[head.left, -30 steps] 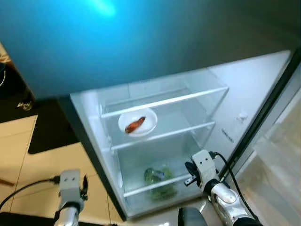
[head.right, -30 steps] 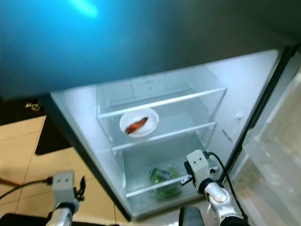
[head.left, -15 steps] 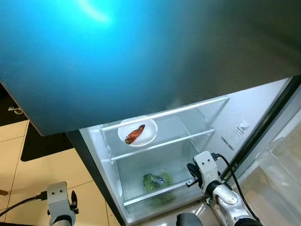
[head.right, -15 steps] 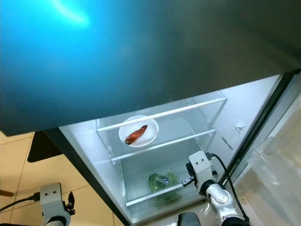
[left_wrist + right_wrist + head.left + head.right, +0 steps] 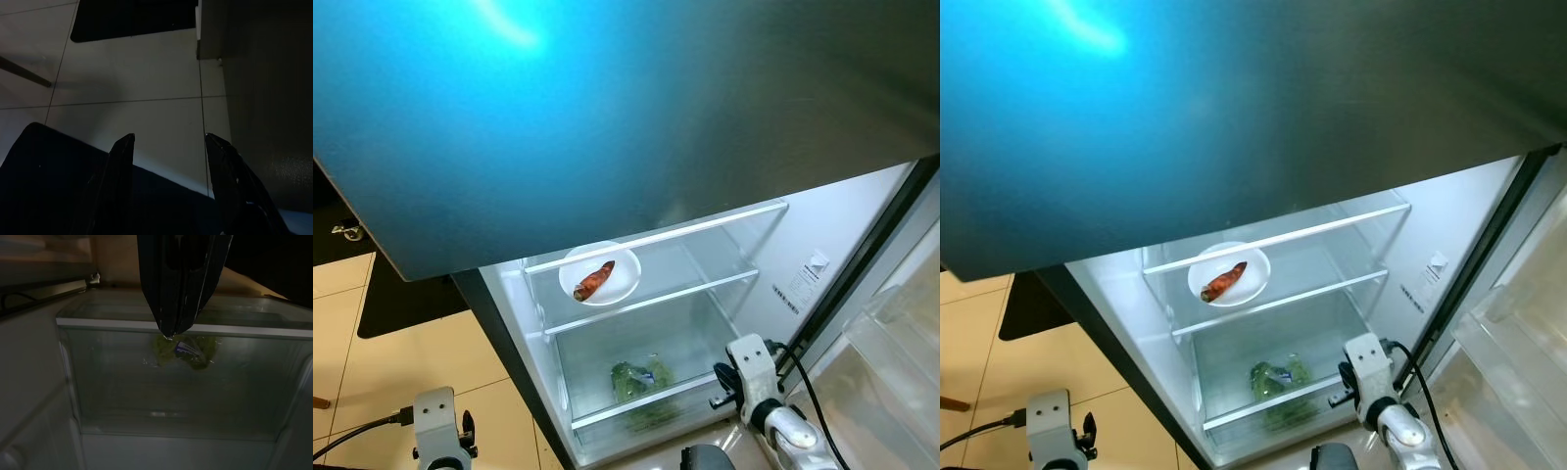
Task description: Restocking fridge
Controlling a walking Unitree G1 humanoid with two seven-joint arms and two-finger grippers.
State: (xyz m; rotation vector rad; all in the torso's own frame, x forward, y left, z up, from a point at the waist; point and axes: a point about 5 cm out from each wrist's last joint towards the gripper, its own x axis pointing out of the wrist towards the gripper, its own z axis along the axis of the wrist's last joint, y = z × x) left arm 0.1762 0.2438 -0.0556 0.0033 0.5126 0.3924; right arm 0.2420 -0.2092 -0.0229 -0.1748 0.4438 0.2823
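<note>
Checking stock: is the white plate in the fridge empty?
No. The white plate on the glass shelf holds one reddish-orange piece of food.

Inside one open fridge [image 5: 803,245] there are two glass shelves [image 5: 651,294], one white plate [image 5: 600,274] carrying one reddish vegetable [image 5: 593,280], one bag of green leaves [image 5: 641,377] in one clear drawer [image 5: 181,377], and one dark mat [image 5: 401,299] on the floor.

Fridge [image 5: 803,235] open, barely anything in it

White plate [image 5: 600,274] with one reddish-orange carrot-looking thing [image 5: 593,280] lying slanted sits on a glass shelf mid-frame; a bag of leafy greens [image 5: 641,380] lies in the clear drawer below, lower center.
</note>
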